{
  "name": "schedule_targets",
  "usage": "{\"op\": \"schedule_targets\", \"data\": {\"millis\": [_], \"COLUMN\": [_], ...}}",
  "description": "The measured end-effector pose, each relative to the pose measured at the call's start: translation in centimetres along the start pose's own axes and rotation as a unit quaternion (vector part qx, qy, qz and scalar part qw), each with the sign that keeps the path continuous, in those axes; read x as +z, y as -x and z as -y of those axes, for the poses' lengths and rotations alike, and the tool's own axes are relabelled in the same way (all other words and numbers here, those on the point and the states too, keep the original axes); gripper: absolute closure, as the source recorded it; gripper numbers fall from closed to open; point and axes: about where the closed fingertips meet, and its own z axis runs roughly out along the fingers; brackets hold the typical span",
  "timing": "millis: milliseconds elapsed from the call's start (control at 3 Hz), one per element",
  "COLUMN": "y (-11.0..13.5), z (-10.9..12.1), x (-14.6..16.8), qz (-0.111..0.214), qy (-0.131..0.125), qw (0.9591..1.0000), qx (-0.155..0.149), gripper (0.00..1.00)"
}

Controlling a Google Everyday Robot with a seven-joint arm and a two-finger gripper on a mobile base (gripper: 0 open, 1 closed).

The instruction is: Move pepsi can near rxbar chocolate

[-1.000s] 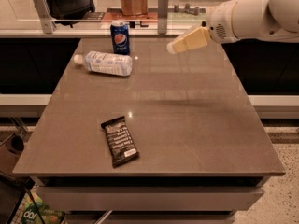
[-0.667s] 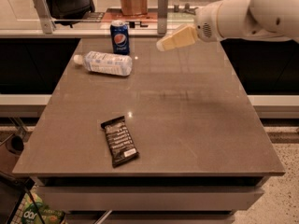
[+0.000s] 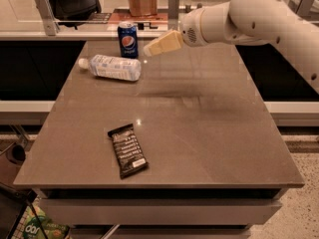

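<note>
table (image 3: 214, 148), bottle (image 3: 112, 67) beside pepsi can (image 3: 128, 39), gripper (image 3: 149, 49) near

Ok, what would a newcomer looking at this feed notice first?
The white robot arm reaches in from the upper right, its cream gripper hanging over the far end of the grey table, just right of the blue pepsi can. The flat black rxbar chocolate wrapper lies alone near the front left, far from the can; a clear plastic bottle lies on its side just before the can.
</note>
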Motion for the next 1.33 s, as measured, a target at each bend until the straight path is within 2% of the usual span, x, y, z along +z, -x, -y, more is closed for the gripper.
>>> {"op": "schedule_targets", "data": {"millis": [667, 1333], "y": [0.7, 2.0], "z": [-0.5, -0.5], "x": [6.7, 11.4], "qz": [0.057, 0.108], "qy": [0.034, 0.046], "qw": [0.9977, 0.9928], "qx": [0.011, 0.021], "gripper": [0.00, 0.00]}}
